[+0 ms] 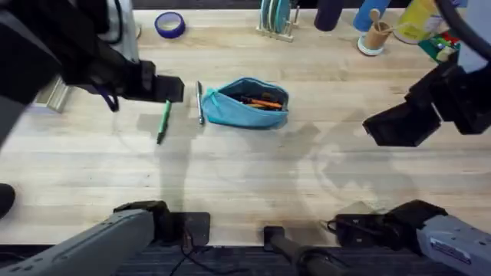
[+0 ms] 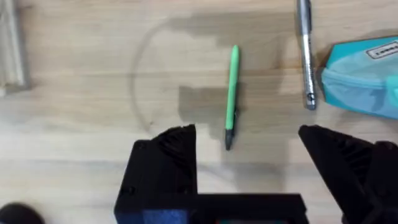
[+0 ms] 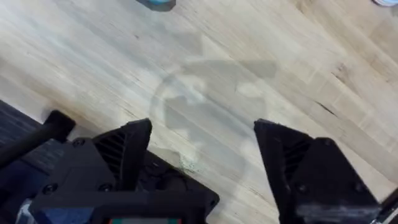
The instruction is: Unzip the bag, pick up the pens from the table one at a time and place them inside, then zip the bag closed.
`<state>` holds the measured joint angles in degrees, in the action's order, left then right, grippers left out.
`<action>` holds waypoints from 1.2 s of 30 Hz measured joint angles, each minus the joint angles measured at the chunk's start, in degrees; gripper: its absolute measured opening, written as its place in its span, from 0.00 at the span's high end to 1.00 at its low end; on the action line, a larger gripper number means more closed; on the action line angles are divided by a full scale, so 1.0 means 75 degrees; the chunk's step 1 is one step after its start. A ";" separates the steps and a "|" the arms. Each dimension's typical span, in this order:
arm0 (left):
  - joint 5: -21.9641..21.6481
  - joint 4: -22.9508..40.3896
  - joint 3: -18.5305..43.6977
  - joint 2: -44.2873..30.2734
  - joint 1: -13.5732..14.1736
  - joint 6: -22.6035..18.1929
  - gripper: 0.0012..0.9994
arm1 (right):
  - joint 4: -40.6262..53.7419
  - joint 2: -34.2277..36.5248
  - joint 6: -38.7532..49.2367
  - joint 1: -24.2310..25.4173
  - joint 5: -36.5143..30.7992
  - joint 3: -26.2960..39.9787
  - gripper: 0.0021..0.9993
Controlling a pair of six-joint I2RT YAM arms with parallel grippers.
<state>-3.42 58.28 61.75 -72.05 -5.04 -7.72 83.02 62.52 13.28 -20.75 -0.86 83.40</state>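
Both arm bases sit blurred at the overhead view's lower edge; pouch open, two pens on the table.

Overhead view: the left gripper [image 1: 170,90] hangs above the green pen [image 1: 163,121], its fingers hard to separate against the dark arm. The grey pen [image 1: 200,103] lies just beside the light blue bag [image 1: 247,103], whose unzipped mouth shows an orange pen [image 1: 265,103] among dark shapes too small to identify. The right gripper [image 1: 383,126] hovers well apart over bare table [image 1: 307,184].
Left wrist view: fingers spread wide, the green pen [image 2: 231,93] between them; the bag [image 2: 364,78] is cut off at the edge.
Right wrist view: right gripper [image 3: 202,140] fingers apart over wood grain, holding nothing.
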 joint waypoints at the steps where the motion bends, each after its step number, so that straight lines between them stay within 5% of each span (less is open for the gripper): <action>1: 0.0052 -0.0225 -0.0218 -0.0006 0.0000 -0.0083 0.01 | 0.0000 0.0000 0.0000 0.0000 0.0000 0.0000 0.00; 8: 0.0161 -0.1138 -0.0727 -0.0714 -0.0126 -0.0655 0.01 | 0.0000 0.0000 0.0000 0.0000 0.0000 0.0000 0.00; 19: 0.0942 -0.1849 -0.0727 -0.2484 -0.1241 -0.1581 0.00 | 0.0001 0.0000 0.0000 0.0000 0.0000 0.0000 0.00; 28: 0.1232 -0.2031 -0.0636 -0.2973 -0.1306 -0.2300 0.12 | 0.0000 0.0000 0.0000 0.0000 0.0000 0.0000 0.00; 31: 0.1267 -0.2032 -0.0555 -0.3055 -0.1306 -0.2371 0.28 | 0.0000 0.0000 0.0000 0.0000 0.0000 0.0000 0.00; 35: 0.1434 -0.2087 -0.0508 -0.3103 -0.1304 -0.2440 0.88 | 0.0000 0.0000 0.0000 0.0000 0.0000 0.0000 0.00; 36: 0.1460 -0.2084 -0.0508 -0.3101 -0.1294 -0.2471 0.93 | 0.0003 0.0000 0.0000 0.0000 0.0000 0.0000 0.00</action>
<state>7.54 42.65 57.93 -95.31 -14.74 -26.26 83.05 62.52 13.28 -20.75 -0.86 83.40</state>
